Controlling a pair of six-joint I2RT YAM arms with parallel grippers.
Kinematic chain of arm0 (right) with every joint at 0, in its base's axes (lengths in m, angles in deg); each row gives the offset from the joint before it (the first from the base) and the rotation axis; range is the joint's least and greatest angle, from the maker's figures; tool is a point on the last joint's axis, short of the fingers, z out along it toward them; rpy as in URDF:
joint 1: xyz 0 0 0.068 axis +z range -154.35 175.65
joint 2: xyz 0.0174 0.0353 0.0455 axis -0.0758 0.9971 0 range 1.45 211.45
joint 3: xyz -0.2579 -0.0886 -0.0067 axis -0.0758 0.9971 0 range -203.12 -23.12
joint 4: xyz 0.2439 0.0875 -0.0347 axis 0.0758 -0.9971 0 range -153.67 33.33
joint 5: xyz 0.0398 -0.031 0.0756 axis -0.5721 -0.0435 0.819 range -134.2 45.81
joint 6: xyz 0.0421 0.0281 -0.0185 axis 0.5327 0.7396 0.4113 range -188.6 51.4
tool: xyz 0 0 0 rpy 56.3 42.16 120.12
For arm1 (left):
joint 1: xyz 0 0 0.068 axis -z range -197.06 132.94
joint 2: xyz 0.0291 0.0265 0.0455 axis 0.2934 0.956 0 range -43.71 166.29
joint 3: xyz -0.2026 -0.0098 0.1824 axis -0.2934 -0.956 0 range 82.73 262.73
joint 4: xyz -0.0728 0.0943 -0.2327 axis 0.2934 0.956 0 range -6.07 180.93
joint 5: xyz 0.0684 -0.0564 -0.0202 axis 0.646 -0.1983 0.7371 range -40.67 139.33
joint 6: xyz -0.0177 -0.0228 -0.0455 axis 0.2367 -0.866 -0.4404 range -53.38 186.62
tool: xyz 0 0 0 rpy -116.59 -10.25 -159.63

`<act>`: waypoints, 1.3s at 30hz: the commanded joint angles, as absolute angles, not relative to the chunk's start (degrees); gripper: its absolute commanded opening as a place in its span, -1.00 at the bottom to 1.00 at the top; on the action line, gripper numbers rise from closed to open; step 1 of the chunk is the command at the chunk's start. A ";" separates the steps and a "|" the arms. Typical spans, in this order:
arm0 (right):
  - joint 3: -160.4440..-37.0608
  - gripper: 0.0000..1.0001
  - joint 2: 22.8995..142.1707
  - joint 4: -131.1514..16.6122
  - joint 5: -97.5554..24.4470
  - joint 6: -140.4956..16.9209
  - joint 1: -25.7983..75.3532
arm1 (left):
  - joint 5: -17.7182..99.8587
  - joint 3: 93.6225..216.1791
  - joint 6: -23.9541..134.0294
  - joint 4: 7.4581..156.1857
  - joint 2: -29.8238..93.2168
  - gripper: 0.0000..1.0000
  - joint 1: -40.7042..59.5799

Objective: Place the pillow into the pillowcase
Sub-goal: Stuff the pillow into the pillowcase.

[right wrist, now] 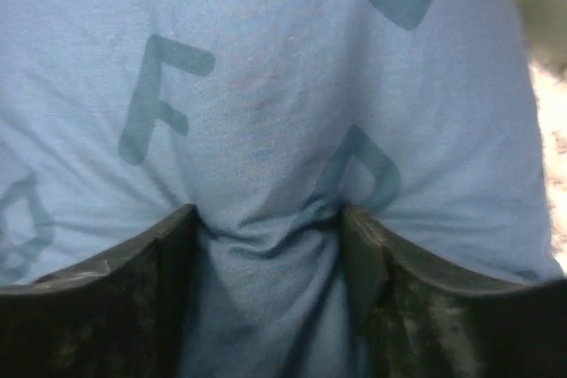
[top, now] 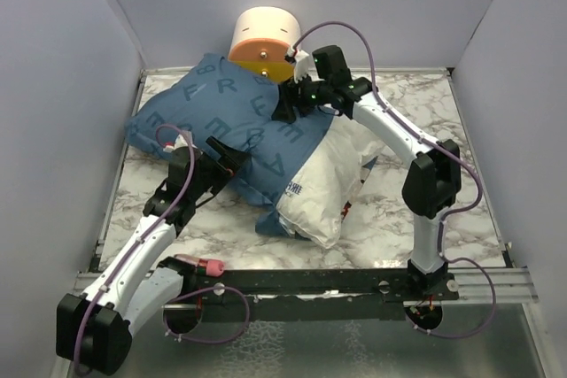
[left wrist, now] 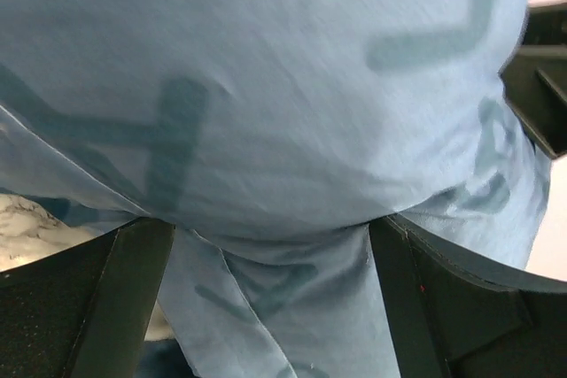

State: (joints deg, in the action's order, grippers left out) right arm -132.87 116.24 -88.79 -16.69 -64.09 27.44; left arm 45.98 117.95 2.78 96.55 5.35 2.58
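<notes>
The blue pillowcase [top: 221,117] with printed letters lies across the back left of the table. The white pillow [top: 323,188] sticks out of its open end toward the front right, and the rest of it is hidden inside. My left gripper [top: 229,157] sits at the case's near edge. In the left wrist view it [left wrist: 270,245] is open, its jaws wide with slack pillowcase [left wrist: 266,86] cloth hanging between them. My right gripper [top: 288,105] presses into the case's far side. Its jaws [right wrist: 266,236] stand apart, with a puckered fold of pillowcase [right wrist: 266,86] between them.
A cream-and-orange cylinder [top: 264,37] stands at the back wall, just behind the pillowcase and the right gripper. Grey walls close in the marble table [top: 425,104] on the left, back and right. A black rail [top: 354,281] runs along the near edge.
</notes>
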 commanded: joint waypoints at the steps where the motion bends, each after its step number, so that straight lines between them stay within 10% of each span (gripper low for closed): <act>1: -122.96 -0.11 112.65 -89.28 -4.98 -61.05 27.66 | 43.48 110.35 -2.65 74.16 6.97 0.84 -0.90; 4: -117.56 -0.86 107.71 -83.59 -0.20 -56.98 27.87 | 44.82 109.44 3.85 66.98 6.94 0.44 -0.91; 7: -115.89 -0.99 103.30 -79.26 5.65 -53.15 28.83 | 46.62 109.97 9.60 66.90 3.69 -0.60 -0.91; 10: -116.32 -0.99 99.40 -73.86 9.69 -48.84 31.07 | 47.38 111.10 12.19 67.63 -2.09 -1.00 -0.89; 19: -124.57 -0.99 92.54 -56.21 12.33 -32.57 33.44 | 37.30 133.65 23.94 78.04 -7.77 -1.00 -0.84; 32: -136.99 -0.99 85.28 -58.15 -0.09 -35.29 33.44 | 22.82 164.74 21.88 68.34 16.08 -1.00 -0.74; 39: -123.80 -0.99 70.11 -60.35 -17.71 -42.93 33.44 | 19.27 172.39 19.24 61.73 31.52 -1.00 4.92</act>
State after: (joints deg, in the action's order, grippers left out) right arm -131.28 83.80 -66.19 -15.20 -39.83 29.04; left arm 25.69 169.65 21.38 69.88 21.54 -0.29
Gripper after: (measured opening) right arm 0.036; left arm 0.029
